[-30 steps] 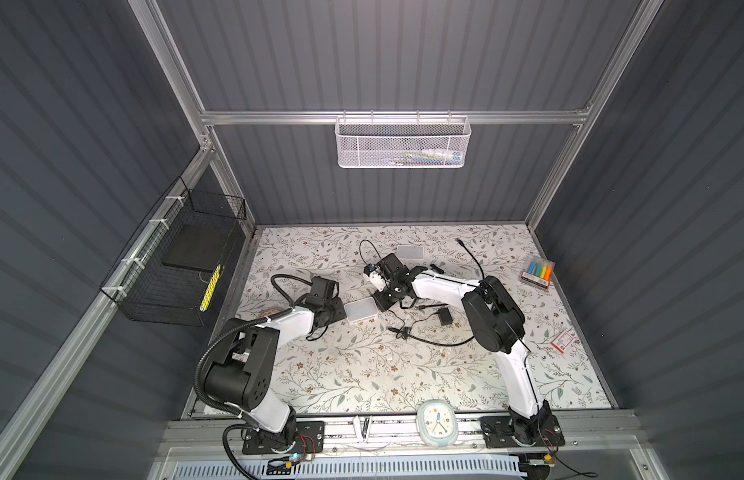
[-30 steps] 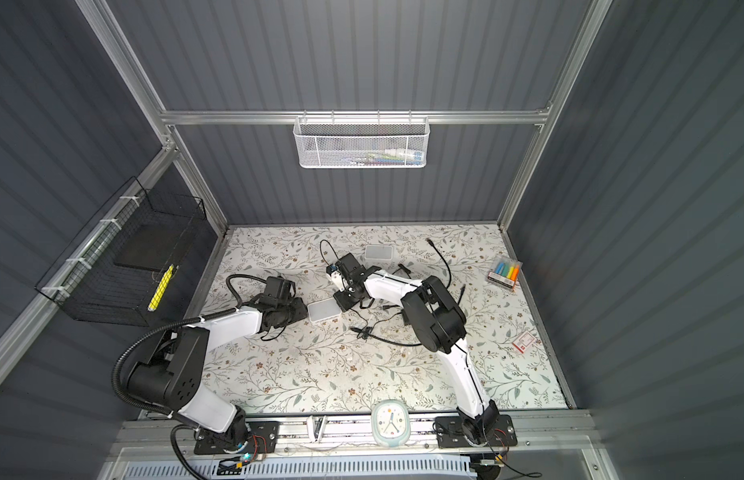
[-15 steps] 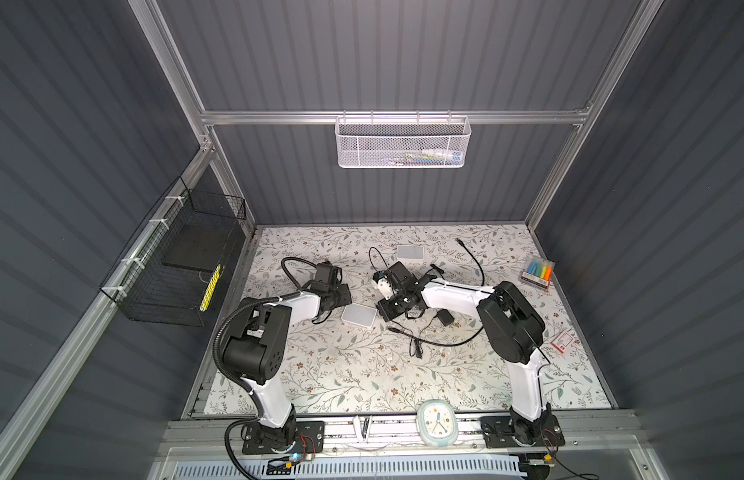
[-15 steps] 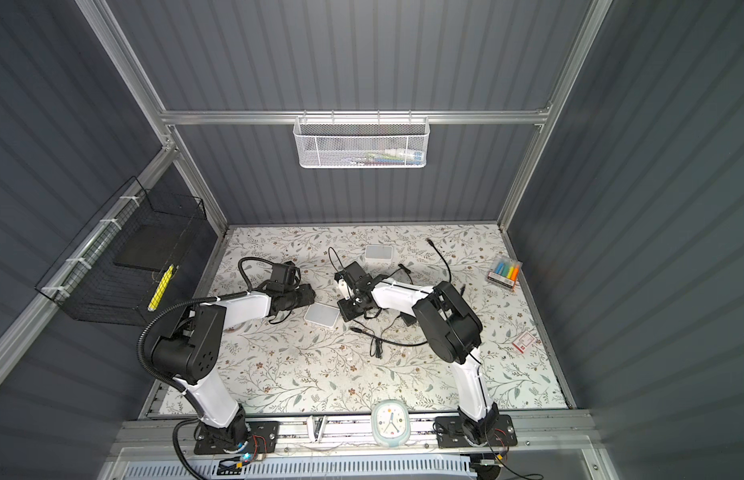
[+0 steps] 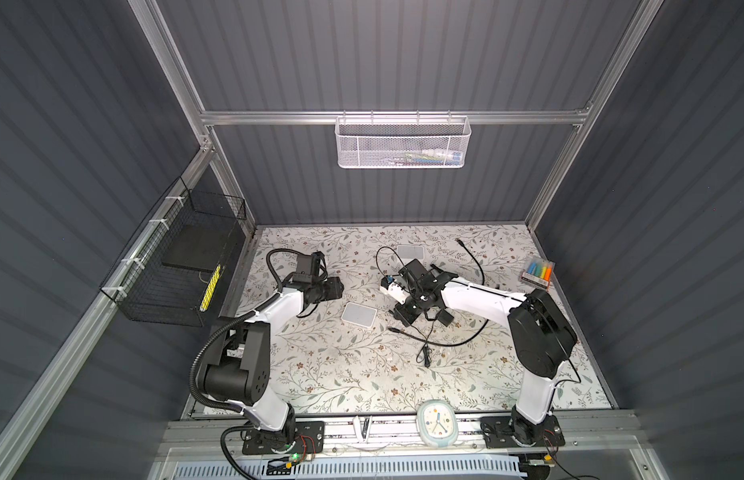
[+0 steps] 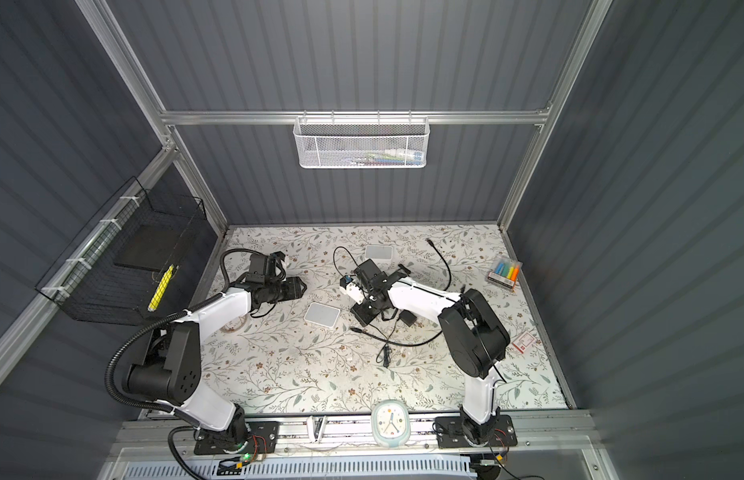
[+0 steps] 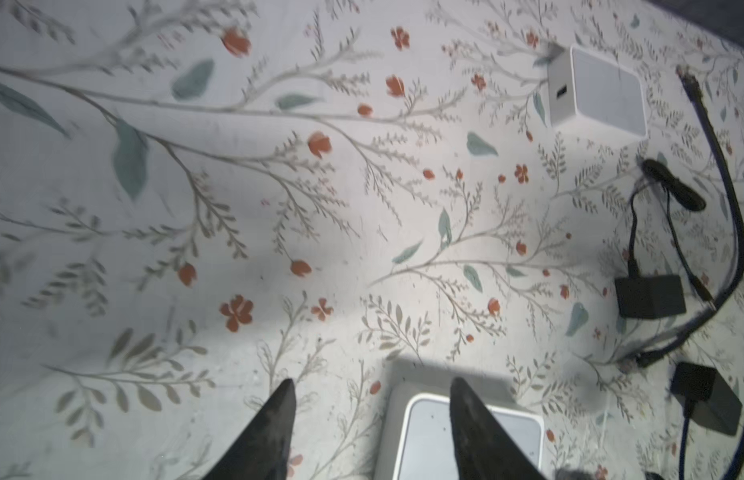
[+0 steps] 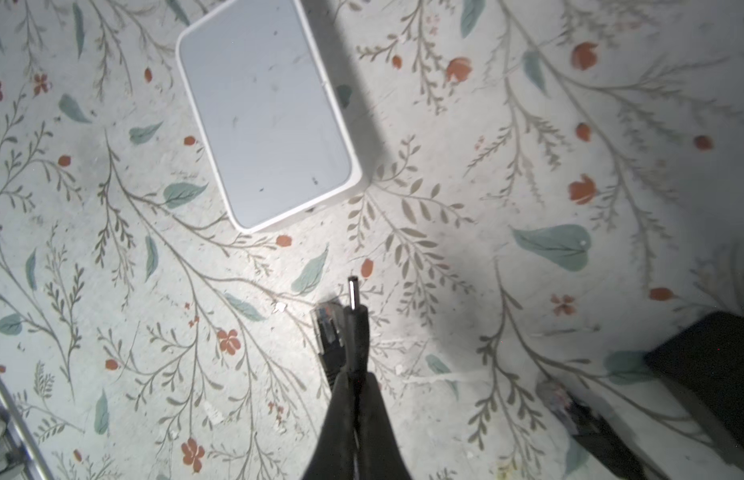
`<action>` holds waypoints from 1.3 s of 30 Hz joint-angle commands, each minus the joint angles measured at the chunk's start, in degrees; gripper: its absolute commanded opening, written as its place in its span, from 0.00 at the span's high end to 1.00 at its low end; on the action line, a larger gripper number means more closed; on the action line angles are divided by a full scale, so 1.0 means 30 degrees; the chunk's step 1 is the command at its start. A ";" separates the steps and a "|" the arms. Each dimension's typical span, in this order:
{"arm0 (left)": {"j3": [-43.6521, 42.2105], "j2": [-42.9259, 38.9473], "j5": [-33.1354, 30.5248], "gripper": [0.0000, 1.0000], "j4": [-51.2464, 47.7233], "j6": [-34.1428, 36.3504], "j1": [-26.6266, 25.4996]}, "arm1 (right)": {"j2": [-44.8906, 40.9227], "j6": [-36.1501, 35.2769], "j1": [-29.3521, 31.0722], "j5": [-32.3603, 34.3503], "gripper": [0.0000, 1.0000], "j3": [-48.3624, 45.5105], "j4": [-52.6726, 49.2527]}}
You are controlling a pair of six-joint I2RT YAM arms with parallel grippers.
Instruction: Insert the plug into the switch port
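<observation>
Plug (image 8: pixel 355 320) is clenched in the right gripper (image 8: pixel 356 380), with the barrel tip proud of the pads. It's held over the mat (image 8: pixel 528 124), apart from the switch (image 8: pixel 266 112). Left gripper (image 7: pixel 373 381) is spread and empty, one finger overlapping the switch in the left wrist view. Can't see the port from the right wrist view, so I'd locate it first. Then square the barrel to that side, brace the box with the left claw and push straight. Loose network connector (image 8: pixel 326 328) lies just beside the plug; don't snag it. Writing: nothing readable on the switch, marks too small.
</observation>
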 commanded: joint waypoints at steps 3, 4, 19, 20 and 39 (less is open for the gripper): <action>-0.0679 0.0611 0.2455 0.41 -0.0114 0.0596 -0.0099 | 0.0668 -0.1542 0.0807 -0.0455 1.00 0.0440 -0.1628; -0.0677 0.0700 0.2455 0.41 -0.0051 0.0613 -0.0099 | 0.0936 -0.1655 0.0906 -0.0293 1.00 0.0661 -0.1846; -0.1341 0.0944 0.3762 0.43 0.0263 0.0590 -0.0099 | 0.3621 -0.1878 0.1174 -0.0001 1.00 0.3325 -0.1744; -0.1358 0.0916 0.3770 0.43 0.0215 0.0599 -0.0099 | 0.3784 -0.1921 0.1174 0.0006 1.00 0.3489 -0.1795; -0.0923 0.1967 0.4470 0.47 0.0411 0.0880 -0.0099 | 0.4806 -0.1988 0.0852 -0.0022 1.00 0.4359 -0.1895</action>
